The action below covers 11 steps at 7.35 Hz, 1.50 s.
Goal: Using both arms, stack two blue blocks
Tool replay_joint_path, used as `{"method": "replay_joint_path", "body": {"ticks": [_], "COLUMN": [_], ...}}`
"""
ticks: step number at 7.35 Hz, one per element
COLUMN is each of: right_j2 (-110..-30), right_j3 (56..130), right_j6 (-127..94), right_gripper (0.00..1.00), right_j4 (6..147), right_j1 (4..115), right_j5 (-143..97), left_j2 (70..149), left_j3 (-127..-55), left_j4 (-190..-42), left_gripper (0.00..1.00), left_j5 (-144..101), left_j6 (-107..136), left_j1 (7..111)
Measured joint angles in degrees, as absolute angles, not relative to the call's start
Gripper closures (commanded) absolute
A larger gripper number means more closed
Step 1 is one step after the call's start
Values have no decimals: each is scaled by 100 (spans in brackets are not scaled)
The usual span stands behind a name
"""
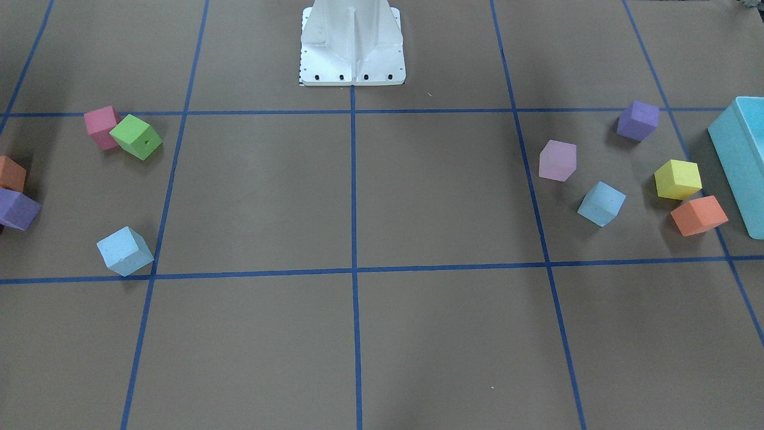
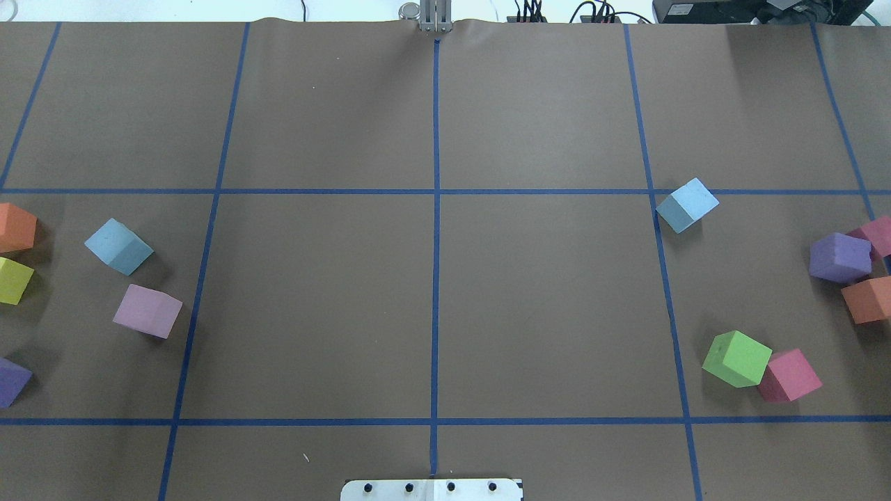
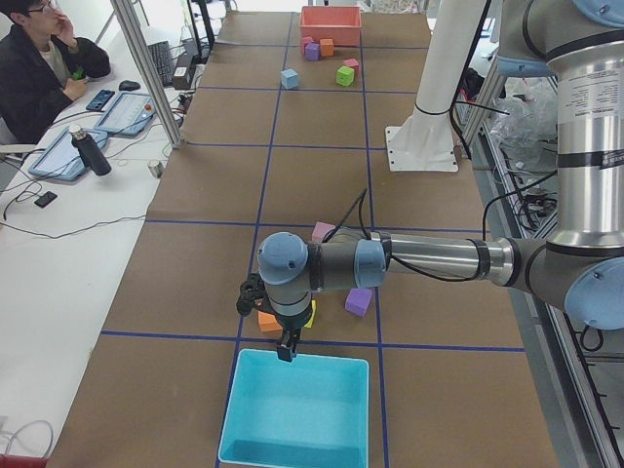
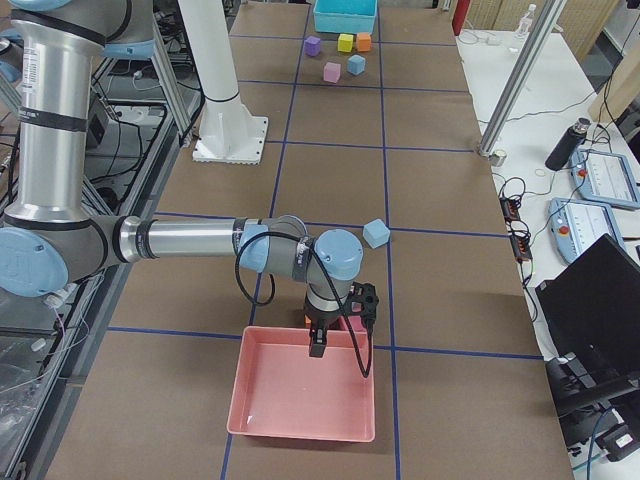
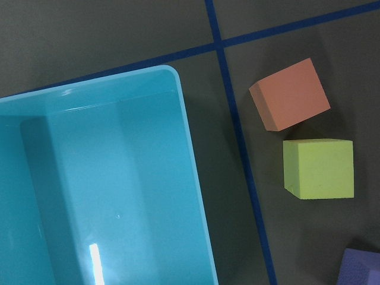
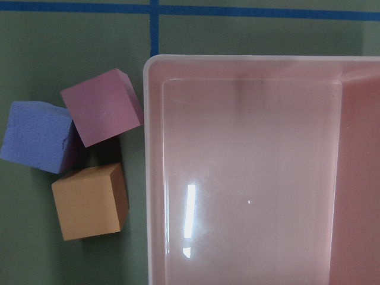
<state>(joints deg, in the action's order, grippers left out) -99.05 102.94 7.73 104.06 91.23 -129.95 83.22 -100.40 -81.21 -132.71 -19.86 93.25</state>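
Two pale blue blocks lie far apart on the brown table. One is on my left side (image 2: 118,245) (image 1: 601,203), next to a pale pink cube. The other is on my right side (image 2: 687,204) (image 1: 125,251) (image 4: 376,233). My left gripper (image 3: 284,347) shows only in the exterior left view and hangs over the far rim of the turquoise bin (image 3: 297,409). My right gripper (image 4: 318,341) shows only in the exterior right view, over the rim of the pink bin (image 4: 300,395). I cannot tell whether either is open or shut. Neither wrist view shows a blue block or fingers.
Left side: orange (image 5: 290,102), yellow (image 5: 319,168), purple (image 2: 10,381) and pale pink (image 2: 147,311) cubes beside the turquoise bin (image 5: 89,196). Right side: green (image 2: 736,358), pink (image 2: 789,376), purple (image 6: 35,136), magenta (image 6: 102,107) and orange (image 6: 89,202) cubes near the pink bin (image 6: 155,178). The white base (image 1: 352,45) stands mid-table.
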Motion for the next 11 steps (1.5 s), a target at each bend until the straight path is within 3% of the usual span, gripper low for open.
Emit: {"method": "replay_joint_path", "body": {"ticks": [4, 7, 11], "right_j2": [-9860, -9787, -8365], "right_j3": [10311, 10196, 9900], "right_j6": [778, 700, -583], "right_gripper": [0, 0, 0], "right_j4": [10077, 8093, 7510], "right_j1": [9123, 8852, 7084], "right_j5": [-13077, -13311, -13329], "left_j2": [8334, 8340, 8341], "left_j3": [-10080, -10081, -10081], "left_j4": [-8129, -8130, -8130], "left_gripper": [1, 1, 1], "left_j5": [-13272, -13272, -13271], "left_j6": [-1971, -1967, -1960], "left_j1": [9325, 9325, 9325]}}
